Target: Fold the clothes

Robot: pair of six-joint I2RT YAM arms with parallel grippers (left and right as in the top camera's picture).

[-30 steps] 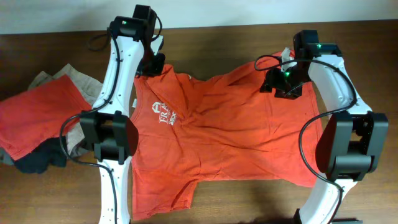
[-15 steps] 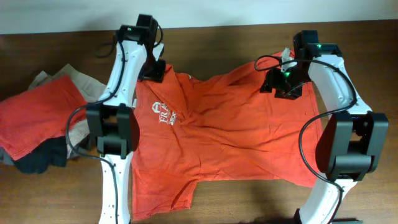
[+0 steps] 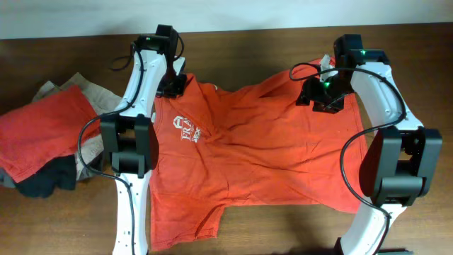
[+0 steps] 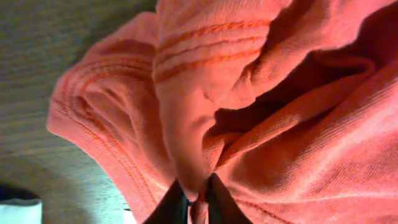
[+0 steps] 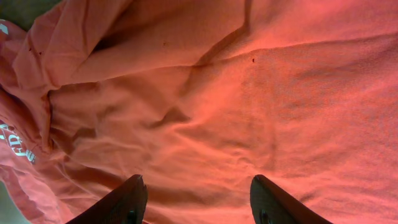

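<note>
Orange-red short-sleeved T-shirt (image 3: 269,149): long axis left-right, shoulders toward my left; my left gripper (image 4: 198,193) pinches a fold; my right gripper (image 5: 196,199) gapes.

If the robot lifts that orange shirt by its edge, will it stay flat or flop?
Probably flop: the shirt is wrinkled and bunches into soft folds where the left gripper pinches it. Most of it would likely droop and drag along the table.

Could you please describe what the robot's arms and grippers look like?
The left arm and right arm have slim white links, boxy black joint housings and loose black cables. Small green lights glow near the wrists. The left gripper and right gripper have dark, tapered fingers.
</note>
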